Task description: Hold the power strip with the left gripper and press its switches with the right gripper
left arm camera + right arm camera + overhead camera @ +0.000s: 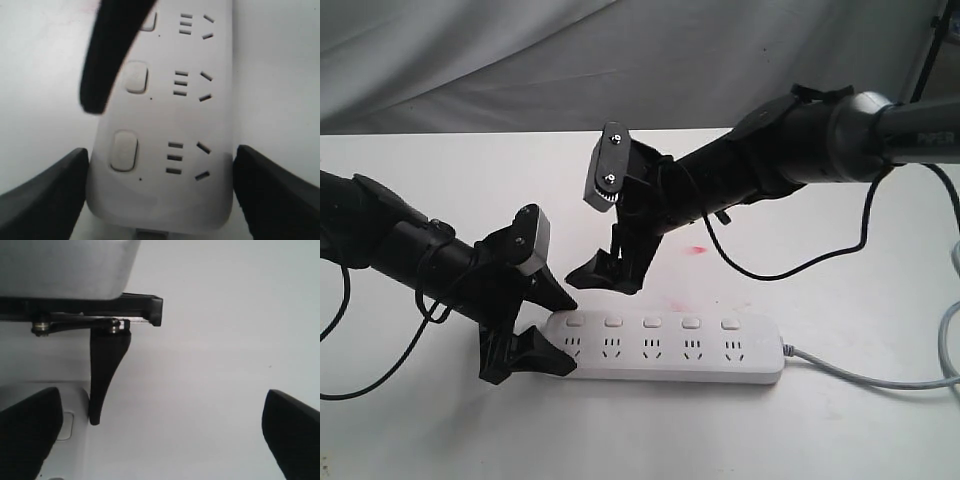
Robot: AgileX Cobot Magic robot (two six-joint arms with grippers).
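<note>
The white power strip [670,360] lies flat on the table, its grey cord [860,372] trailing right. Five square switches [652,322] run along its far edge. My left gripper [560,335] grips the strip's left end, one finger against each long side; in the left wrist view the power strip [160,115] fills the gap of the left gripper [160,200]. My right gripper [603,280] hangs open just above and behind the leftmost switches, touching nothing. One of its fingers [110,55] crosses over the switch row [136,77]. The right gripper [162,435] spreads wide over bare table.
A red stain [698,248] marks the white table behind the strip. A black cable [790,265] loops from the right arm across the table. A grey cloth [520,60] hangs at the back. The left gripper's finger [105,380] shows in the right wrist view.
</note>
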